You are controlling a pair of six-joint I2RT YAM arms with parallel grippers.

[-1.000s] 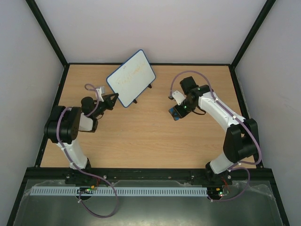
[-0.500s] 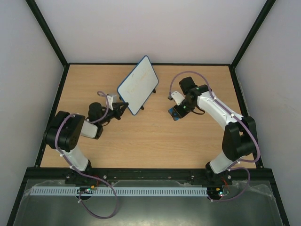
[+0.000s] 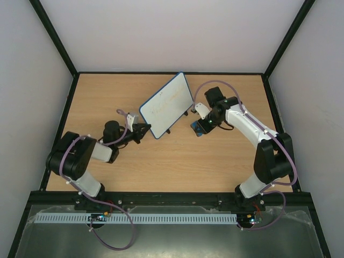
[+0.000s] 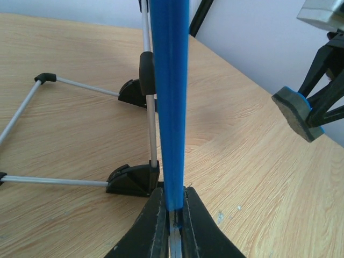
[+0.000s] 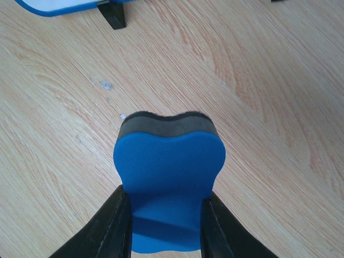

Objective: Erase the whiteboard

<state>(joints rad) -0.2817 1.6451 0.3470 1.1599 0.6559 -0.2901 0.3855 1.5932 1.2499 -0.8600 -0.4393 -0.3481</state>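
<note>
Whiteboard [image 3: 167, 104]: standing tilted on its black feet [image 4: 132, 180] around the middle of the bench [image 3: 177, 161], toward the far side, faint scribbles showing on its white face. At left, reaching in with the left end effector [image 3: 143, 129], fingers [image 4: 156, 226] pressing together on the blue frame [image 4: 171, 107] at the board's near-left edge. At right, holding the blue eraser [image 5: 169, 166] pinched in the right end effector [image 5: 165, 207] just beside the board's right edge, apart from it and hovering over the wood.

Left hand [image 4: 174, 207] clamps the blue edge of the whiteboard [image 4: 169, 97].
</note>
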